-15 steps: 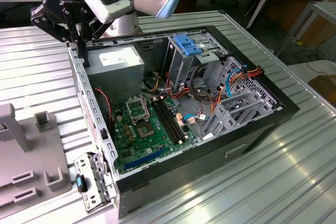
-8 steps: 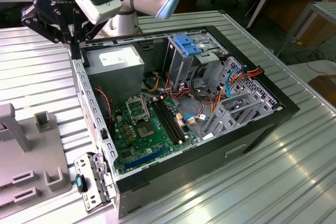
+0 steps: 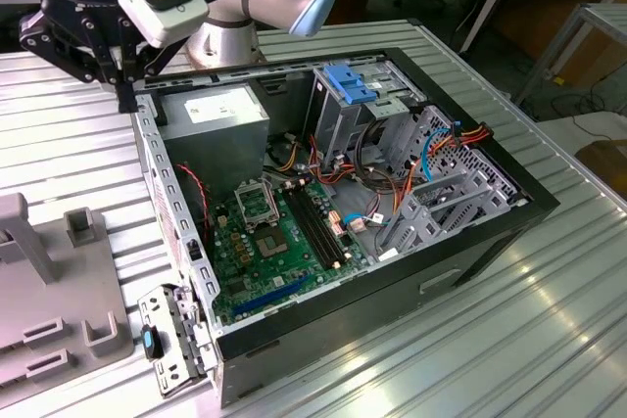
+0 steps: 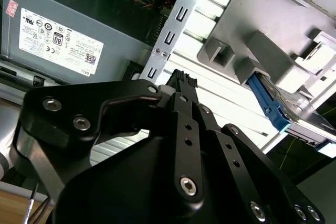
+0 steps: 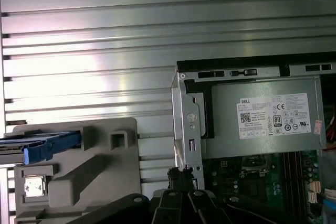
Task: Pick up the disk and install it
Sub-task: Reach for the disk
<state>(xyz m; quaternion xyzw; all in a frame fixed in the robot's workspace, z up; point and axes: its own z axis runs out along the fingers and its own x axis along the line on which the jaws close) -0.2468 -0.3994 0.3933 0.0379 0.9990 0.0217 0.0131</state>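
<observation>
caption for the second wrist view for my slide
Gripper near the case edge; the disk, in its blue carrier, sits in the grey holder, not yet picked up.

A white label [image 5: 275,116] of small print and certification marks sits on the grey power supply [image 5: 226,129].

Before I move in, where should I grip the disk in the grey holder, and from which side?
Pinch the disk across its two flat faces, on the exposed long edge behind the blue carrier end, coming from straight above. It seems to stand on edge in the grey holder, whose walls block its lower sides.
</observation>
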